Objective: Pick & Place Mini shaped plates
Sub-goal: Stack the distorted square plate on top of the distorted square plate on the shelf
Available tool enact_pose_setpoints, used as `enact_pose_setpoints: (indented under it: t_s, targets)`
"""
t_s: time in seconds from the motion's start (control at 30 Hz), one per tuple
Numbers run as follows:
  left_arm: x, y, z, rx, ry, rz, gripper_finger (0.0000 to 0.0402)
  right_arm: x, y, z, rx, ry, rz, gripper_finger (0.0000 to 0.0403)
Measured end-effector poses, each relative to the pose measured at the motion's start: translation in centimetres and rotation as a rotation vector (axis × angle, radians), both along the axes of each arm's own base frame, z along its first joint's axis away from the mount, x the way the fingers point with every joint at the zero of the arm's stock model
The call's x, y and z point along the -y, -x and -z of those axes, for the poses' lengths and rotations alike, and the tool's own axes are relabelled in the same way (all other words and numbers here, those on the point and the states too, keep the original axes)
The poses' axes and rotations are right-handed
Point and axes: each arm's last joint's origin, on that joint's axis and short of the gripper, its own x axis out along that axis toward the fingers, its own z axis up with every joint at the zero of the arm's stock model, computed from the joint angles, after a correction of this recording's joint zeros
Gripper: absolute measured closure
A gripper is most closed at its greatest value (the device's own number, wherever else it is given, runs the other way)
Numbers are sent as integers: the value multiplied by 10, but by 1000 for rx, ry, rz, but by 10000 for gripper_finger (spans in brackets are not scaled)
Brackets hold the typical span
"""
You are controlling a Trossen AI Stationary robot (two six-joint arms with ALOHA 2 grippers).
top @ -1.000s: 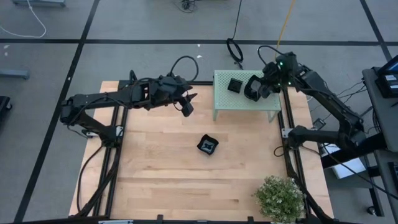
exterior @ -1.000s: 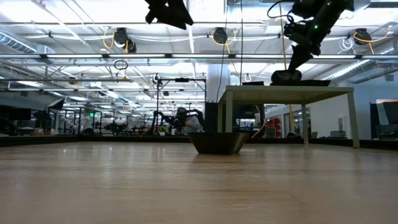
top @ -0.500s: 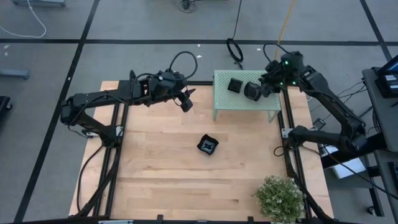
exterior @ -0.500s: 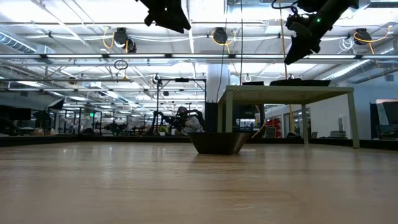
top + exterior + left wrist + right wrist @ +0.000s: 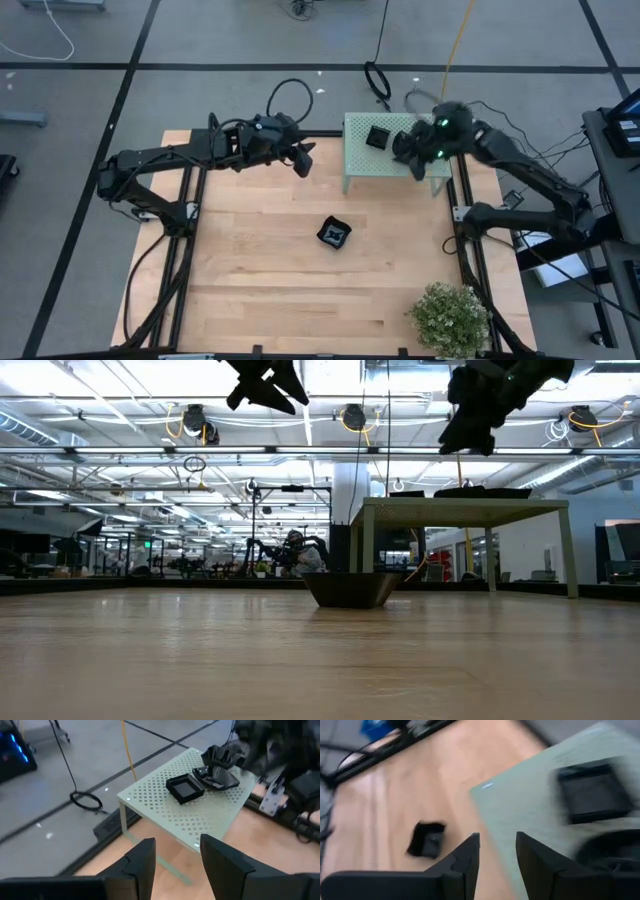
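Observation:
Three mini shaped plates lie flat on top of a pale green perforated stand (image 5: 372, 170): a square one (image 5: 185, 788), a rounded one (image 5: 216, 776) beside it and another at the right. A fourth black plate (image 5: 334, 233) rests on its base on the wooden table, in the middle. My right gripper (image 5: 497, 855) hangs open and empty above the stand (image 5: 460, 510), over its near side. The rounded plate (image 5: 480, 491) is below it. My left gripper (image 5: 177, 855) hangs open and empty in the air to the left of the stand, pointing toward it.
A potted green plant (image 5: 450, 315) stands at the table's near right corner. Black cables (image 5: 378, 80) lie on the floor beyond the far edge. Bare wood surrounds the plate in the middle of the table.
My right gripper has let go of the rounded plate on the stand. It has risen clear of it and swung toward the table's left and near side. The plate stays on the stand. My left gripper has drifted slightly toward the far edge.

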Motion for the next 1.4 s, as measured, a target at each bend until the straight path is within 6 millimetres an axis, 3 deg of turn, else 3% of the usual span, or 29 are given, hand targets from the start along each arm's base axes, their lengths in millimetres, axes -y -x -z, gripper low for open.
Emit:
enact_pose_setpoints:
  t_s: [0.23,0.4,0.63,0.87,1.2,1.4]
  targets:
    - [10,-2,1,49,90,-17,243,-33,-35,55,53,-98,-152,288]
    - [22,-3,3,9,78,28,243,-60,-54,87,152,-131,-141,288]
    - [36,-2,10,-82,123,150,243,-89,-71,105,142,-29,-39,289]
    - [50,4,20,-182,288,329,243,-110,-101,131,132,-103,-44,287]
    - [60,7,25,-245,317,368,243,-114,-126,171,66,-66,-88,220]
    - [66,6,25,-248,315,389,243,-115,-136,197,6,35,-163,214]
